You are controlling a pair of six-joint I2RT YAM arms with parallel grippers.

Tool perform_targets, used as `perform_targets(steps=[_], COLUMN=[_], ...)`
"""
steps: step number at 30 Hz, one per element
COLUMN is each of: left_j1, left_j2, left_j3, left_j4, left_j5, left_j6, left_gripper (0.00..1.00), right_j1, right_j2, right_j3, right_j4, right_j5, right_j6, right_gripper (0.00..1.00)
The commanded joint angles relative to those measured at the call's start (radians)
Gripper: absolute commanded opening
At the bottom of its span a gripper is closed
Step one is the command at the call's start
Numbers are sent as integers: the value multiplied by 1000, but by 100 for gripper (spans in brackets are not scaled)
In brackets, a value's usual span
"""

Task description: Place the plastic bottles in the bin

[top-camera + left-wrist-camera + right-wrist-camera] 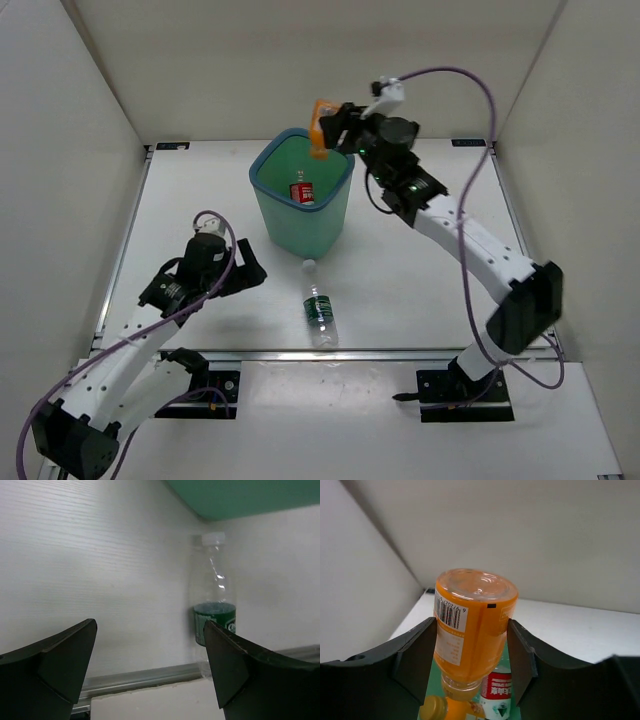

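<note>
My right arm (470, 240) reaches far forward; right claw (470, 650) clenched on orange bottle (470, 615), neck down, bin (275, 215) mouth directly below. My left claw (150, 665) spread low; green-labelled bottle (215, 615) lies ahead.

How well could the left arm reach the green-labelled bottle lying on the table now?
Probably yes. The left gripper is open and faces the green-labelled bottle, with only bare table between them.
</note>
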Motion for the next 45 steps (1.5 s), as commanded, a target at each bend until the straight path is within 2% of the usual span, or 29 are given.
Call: perform_targets(steps=[1,2,5,7,14,18,23,28,30,33,36,39,42,43,45], left_j1=[-82,-136,-234,-261,-377,-432,-445,-461,-458,-463,-480,-526,-578,-587,-592], left_j2=[45,80,152,192,416,526,684,796,834,867,827,752,720,721,736], left_j3=[-2,10,62,61,176,248,325,305,320,377,427,560,717,822,1026], left_j4=[68,71,66,76,117,148,117,155,157,119,82,45,-36,-67,-102], left_j5=[31,13,-37,-21,-24,-32,-55,-17,14,-3,11,29,39,37,-61], left_j6=[-45,-45,-40,-26,7,20,20,9,14,15,49,156,230,272,332], left_gripper=[98,99,99,99,99,99,98,98,94,76,63,59,59,59,55], right_j1=[45,43,47,49,-2,-159,-350,-500,-546,-553,-539,-553,-580,-592,-599], right_j2=[171,199,190,127,-129,-273,-443,-556,-585,-608,-623,-634,-649,-652,-663], right_j3=[145,181,160,119,-85,-272,-496,-624,-650,-664,-682,-703,-749,-766,-788], right_j4=[-104,-146,-154,-131,-206,-321,-437,-479,-500,-500,-496,-494,-482,-484,-482], right_j5=[-76,-97,-119,-95,37,30,-1,-71,-90,-85,-65,-72,-98,-108,-128], right_j6=[-76,-57,-59,-81,-105,-31,24,47,55,47,40,46,61,66,64], right_gripper=[27,35,81,99,99,99,100,99,99,100,99,99,99,99,99])
